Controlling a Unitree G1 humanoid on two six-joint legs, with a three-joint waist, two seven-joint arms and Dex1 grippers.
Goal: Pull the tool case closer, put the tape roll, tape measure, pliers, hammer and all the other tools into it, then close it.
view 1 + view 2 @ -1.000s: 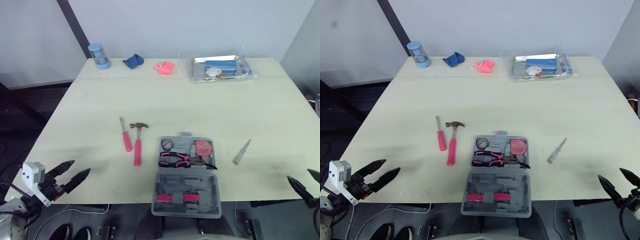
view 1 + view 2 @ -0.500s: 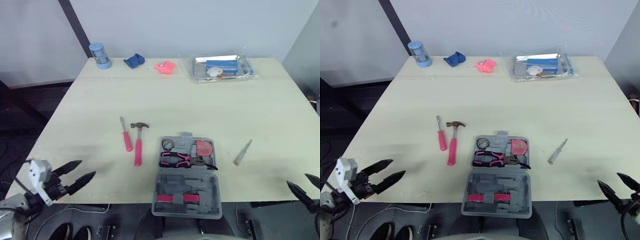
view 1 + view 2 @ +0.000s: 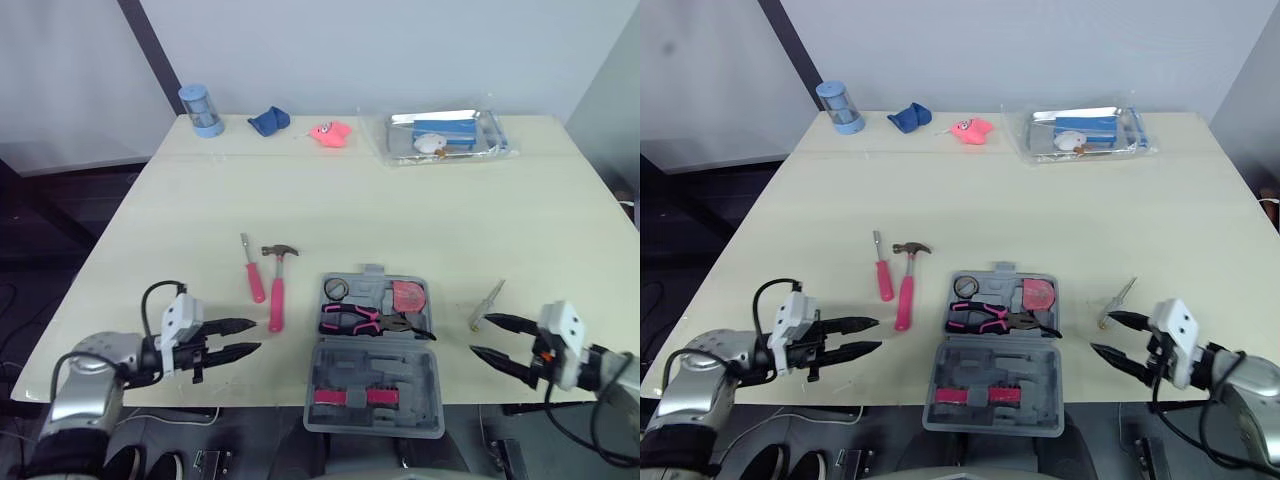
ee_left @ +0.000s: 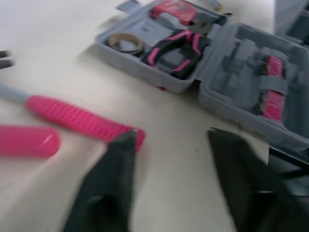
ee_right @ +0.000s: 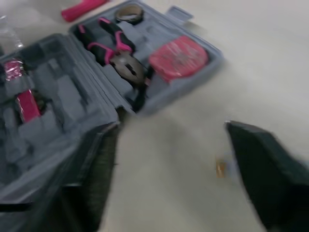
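Both open, empty: left end effector point(image 3: 257, 335), right end effector point(image 3: 479, 333)

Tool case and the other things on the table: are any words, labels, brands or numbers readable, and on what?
None can be read.
Tape measure in the tool case: face blurred, no legible mark.
Blue box in the clear packet: any print is too small.
Blue canister: no label legible.

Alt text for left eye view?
Open tool case at the table's near edge holds pliers, tape roll and tape measure. Hammer and pink screwdriver lie to its left, a small screwdriver to its right. Open left claw and open right claw flank it.
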